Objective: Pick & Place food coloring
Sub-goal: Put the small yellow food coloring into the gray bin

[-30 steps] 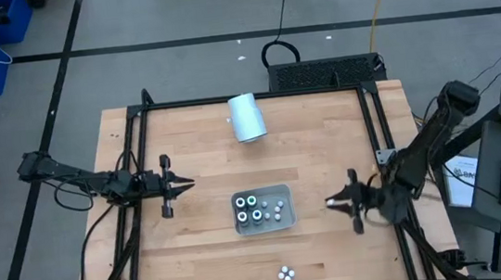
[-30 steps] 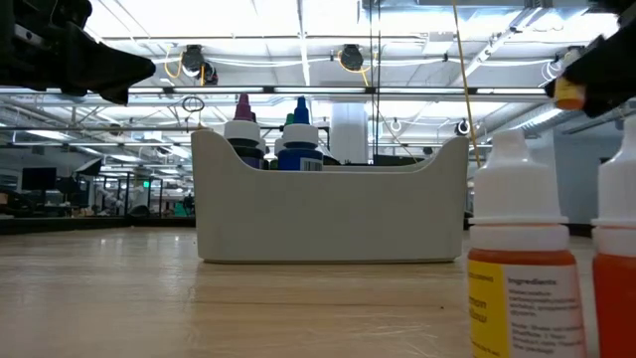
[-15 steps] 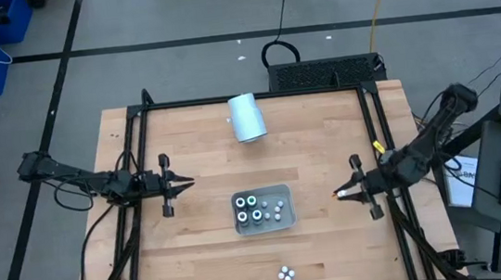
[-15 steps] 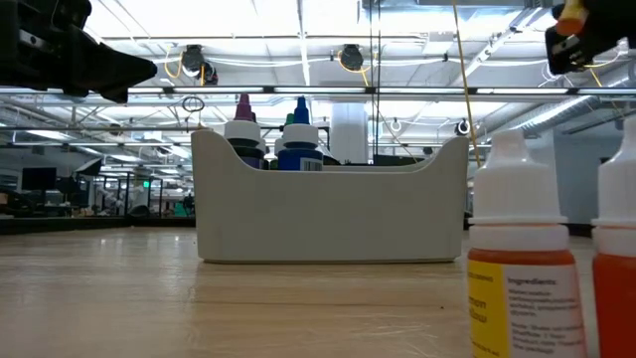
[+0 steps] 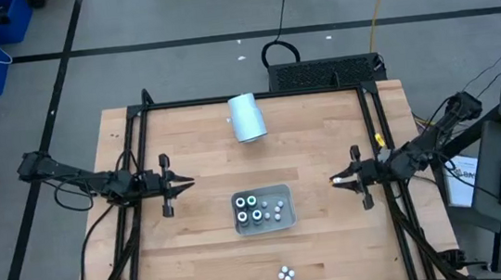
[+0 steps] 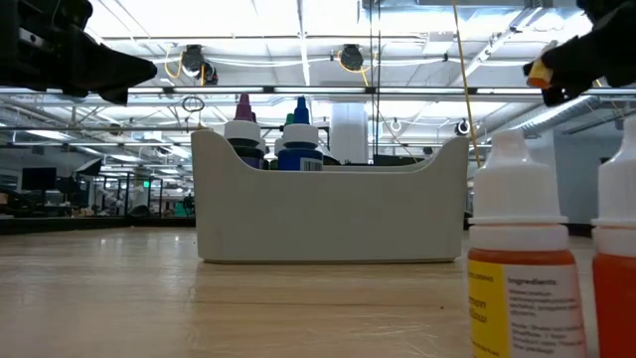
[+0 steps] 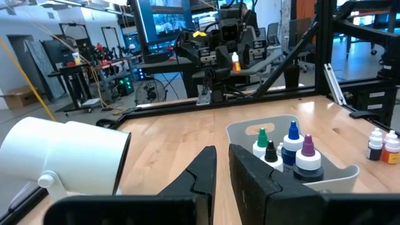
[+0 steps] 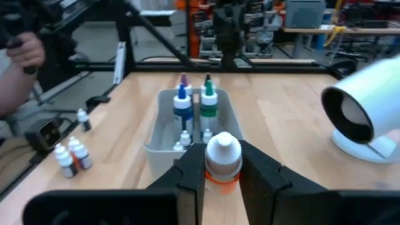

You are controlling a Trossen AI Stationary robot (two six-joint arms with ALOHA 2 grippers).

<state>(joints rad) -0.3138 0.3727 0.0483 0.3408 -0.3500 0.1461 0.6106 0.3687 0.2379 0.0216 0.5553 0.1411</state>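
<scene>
A grey tray (image 5: pixel 262 210) sits mid-table holding several food coloring bottles (image 8: pixel 194 103), blue, green and purple-tipped. My right gripper (image 5: pixel 334 181) hovers right of the tray, pointing level toward the table's left, shut on an orange food coloring bottle (image 8: pixel 223 161) with a white cap. More loose bottles (image 5: pixel 286 272) stand upright near the front edge and loom large in the low view (image 6: pixel 517 259). My left gripper (image 5: pixel 185 181) waits left of the tray, pointing level, its fingers slightly open with nothing between them. My right gripper pinches the orange bottle between its two fingers (image 8: pixel 189 175), on its orange body just under the white cap (image 8: pixel 222 180). The fingers come in level from the table's right side. The bottle is lifted clear of the table, cap up.
A pale-blue cylinder (image 5: pixel 247 117) lies on its side near the far edge. A black frame (image 5: pixel 142 170) borders the table. A person's hand (image 8: pixel 22 53) shows beyond the table's near side. Bare wood lies between the tray and each gripper.
My right gripper, still shut on the orange bottle, has moved toward the table's far edge, swinging out toward the right edge and back a little, and has rolled at the wrist. The bottle stays clear of the table.
</scene>
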